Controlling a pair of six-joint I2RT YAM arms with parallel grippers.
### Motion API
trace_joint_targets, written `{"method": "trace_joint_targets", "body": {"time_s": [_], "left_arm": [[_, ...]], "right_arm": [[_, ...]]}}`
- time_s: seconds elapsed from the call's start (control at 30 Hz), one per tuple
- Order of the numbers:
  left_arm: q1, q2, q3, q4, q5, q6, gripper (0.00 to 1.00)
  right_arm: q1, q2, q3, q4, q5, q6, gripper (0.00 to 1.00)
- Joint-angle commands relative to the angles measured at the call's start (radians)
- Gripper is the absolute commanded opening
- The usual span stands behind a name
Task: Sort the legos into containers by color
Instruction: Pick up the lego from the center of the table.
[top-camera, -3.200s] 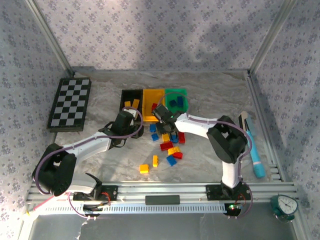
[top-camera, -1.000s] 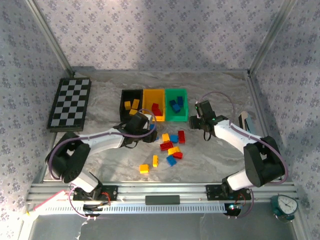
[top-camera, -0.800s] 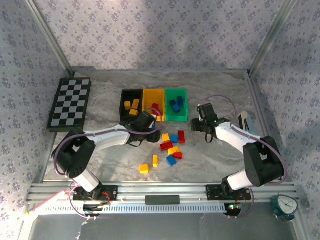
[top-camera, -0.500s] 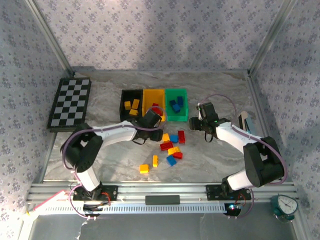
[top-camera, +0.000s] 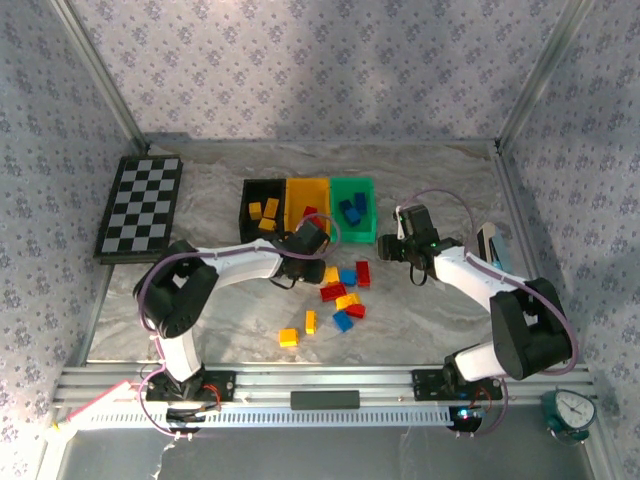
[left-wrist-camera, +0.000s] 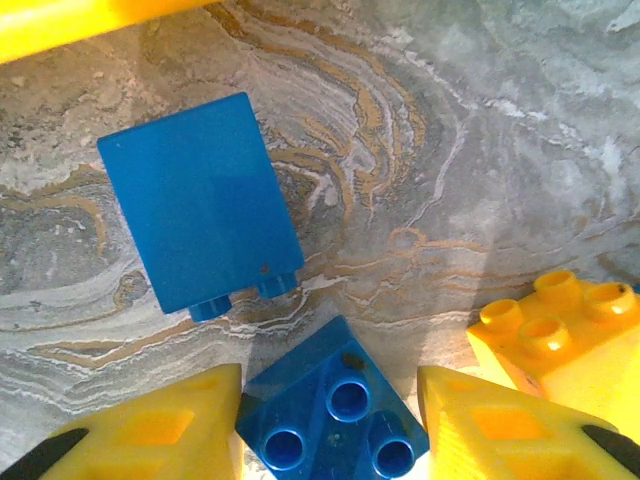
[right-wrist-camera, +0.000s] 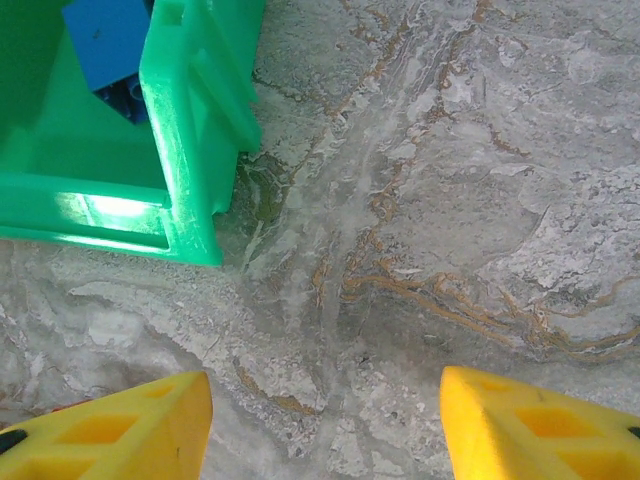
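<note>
My left gripper has its yellow fingers shut on a blue lego, studs up, on the table. A second blue lego lies flat just beyond it and a yellow one sits to its right. Seen from above, this gripper is at the front of the yellow bin, between the black bin and the green bin. Loose red, yellow and blue legos lie in front. My right gripper stands open over bare table by the green bin's corner.
A checkerboard lies at the far left. A blue and white tool rests along the right edge, and a gauge sits beyond the rail. Two yellow legos lie apart nearer the arm bases.
My left gripper slid right along the front of the bins and its fingers closed in around the blue lego. The right arm has moved off to the right.
</note>
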Motion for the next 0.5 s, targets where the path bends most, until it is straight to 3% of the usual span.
{"method": "trace_joint_targets", "body": {"time_s": [0.0,0.3,0.47], "left_arm": [[-0.011,-0.043,-0.001,-0.023,-0.028,0.005,0.42],[-0.020,-0.146,0.015,-0.014,-0.083,0.038,0.42],[-0.019,-0.099,0.149,-0.065,-0.107,0.090,0.42]], "right_arm": [[0.002,-0.021,-0.008,-0.005,-0.009,-0.009,0.63],[0.007,-0.037,-0.013,0.001,-0.014,-0.006,0.63],[0.011,-0.029,-0.020,0.018,-0.032,0.004,0.63]]}}
